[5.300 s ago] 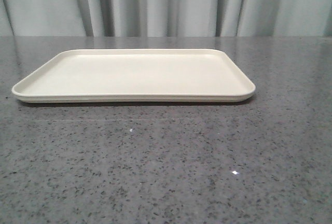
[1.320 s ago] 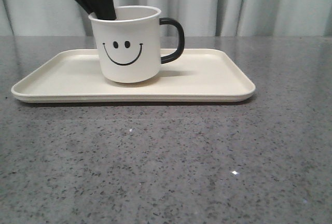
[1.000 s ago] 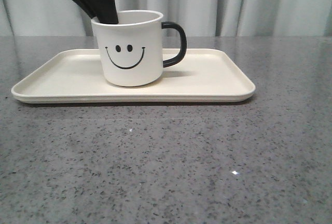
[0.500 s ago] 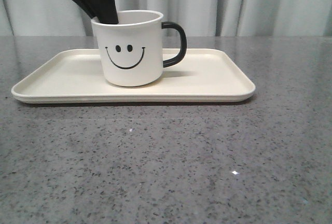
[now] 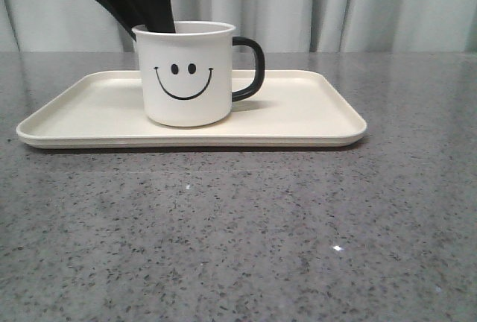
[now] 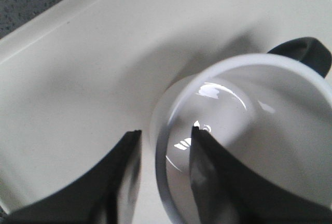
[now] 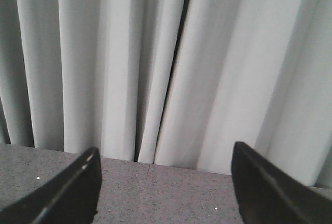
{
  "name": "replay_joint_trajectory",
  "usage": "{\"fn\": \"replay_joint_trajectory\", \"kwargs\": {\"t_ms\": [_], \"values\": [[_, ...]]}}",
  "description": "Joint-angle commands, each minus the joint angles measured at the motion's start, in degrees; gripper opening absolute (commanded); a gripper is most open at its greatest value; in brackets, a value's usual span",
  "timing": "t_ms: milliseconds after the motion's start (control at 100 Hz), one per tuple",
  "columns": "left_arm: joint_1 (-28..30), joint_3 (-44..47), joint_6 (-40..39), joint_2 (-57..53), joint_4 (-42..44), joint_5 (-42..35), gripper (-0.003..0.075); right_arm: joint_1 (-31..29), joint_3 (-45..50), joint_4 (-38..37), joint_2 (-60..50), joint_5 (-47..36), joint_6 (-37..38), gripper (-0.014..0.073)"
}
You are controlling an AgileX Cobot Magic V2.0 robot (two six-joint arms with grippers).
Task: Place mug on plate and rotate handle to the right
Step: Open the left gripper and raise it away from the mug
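Mug [image 5: 186, 72] upright on plate [image 5: 313, 113], handle [image 5: 250, 68] already pointing right. Left pincer [image 6: 165, 154] straddles rim, one finger inside, one outside; grip or release unclear. Right pincer [image 7: 163, 182] spread wide, empty, away. Remaining, apparently: withdrawal.

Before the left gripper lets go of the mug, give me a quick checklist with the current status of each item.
1. Mug standing on the plate: ok, upright.
2. Handle pointing right in the front view: ok.
3. Left gripper straddling the mug's rim, one finger inside, one outside: ok.
4. Grip already released: cannot tell.
5. Right gripper away from the mug: ok, open, facing the curtain.
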Motion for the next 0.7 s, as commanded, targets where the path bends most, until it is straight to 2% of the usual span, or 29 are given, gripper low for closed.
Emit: {"fn": "replay_joint_trajectory", "kwargs": {"t_ms": [0,200,450,690], "values": [[-0.46,-1.81,-0.23,-2.63,-1.45,-0.81,0.0333,-0.15,-1.75,-0.22,0.14,-4.49,-0.35,0.0530],[-0.46,-3.54,-0.23,-2.63,-1.45,0.90,0.0343,-0.15,-1.75,-0.22,0.14,-4.54,-0.35,0.0530],[-0.46,-11.16,-0.34,-3.91,-1.45,2.66,0.0343,-0.15,-1.75,-0.22,0.14,-4.60,-0.35,0.0530],[-0.34,-13.29,-0.34,-9.69,-0.86,2.66,0.0332,-0.15,-1.75,-0.22,0.14,-4.60,-0.35,0.0530]]}}
